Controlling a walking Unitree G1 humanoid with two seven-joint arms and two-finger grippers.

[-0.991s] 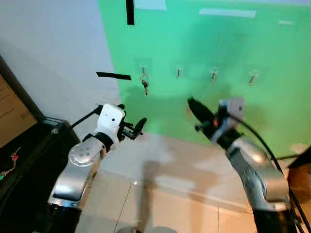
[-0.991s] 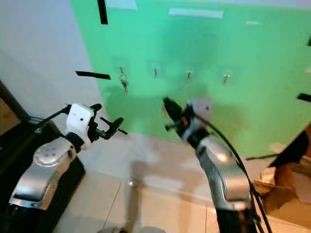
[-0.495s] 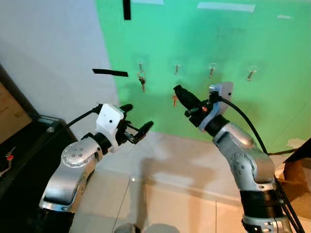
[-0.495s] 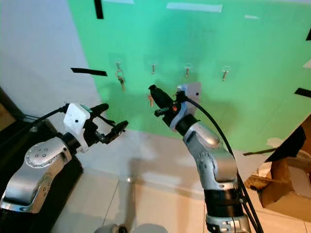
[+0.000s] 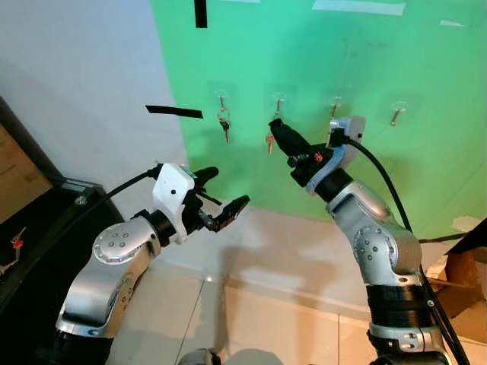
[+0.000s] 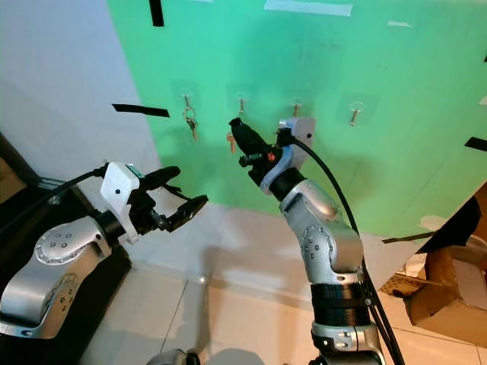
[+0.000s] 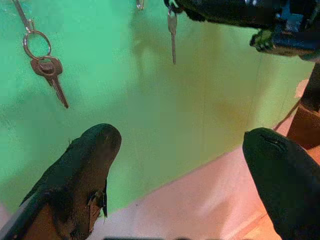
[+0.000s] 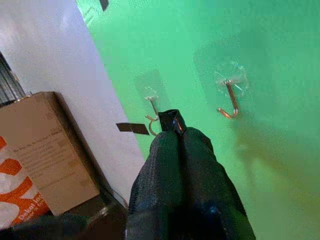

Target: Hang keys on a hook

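Note:
Four small metal hooks sit in a row on the green wall. The first hook (image 5: pixel 222 99) carries a ring of keys (image 5: pixel 224 125). My right gripper (image 5: pixel 278 131) is raised just under the second hook (image 5: pixel 278 105) and is shut on a single key (image 5: pixel 268 142), which dangles below its tip. In the right wrist view the shut fingers (image 8: pixel 175 150) point at the wall between two hooks (image 8: pixel 229 100). My left gripper (image 5: pixel 223 192) is lower and left of the hooks, open and empty. Its wrist view shows the hung keys (image 7: pixel 47 70) and the held key (image 7: pixel 172 35).
A black tape strip (image 5: pixel 175 112) is stuck on the white wall left of the green panel. A black cabinet (image 5: pixel 46 228) stands at the far left. A cardboard box (image 5: pixel 466 277) lies at the right on the tiled floor (image 5: pixel 266 319).
My right gripper has risen and moved left toward the wall, carrying the key up to the second hook. The left gripper's fingers have stayed wide open.

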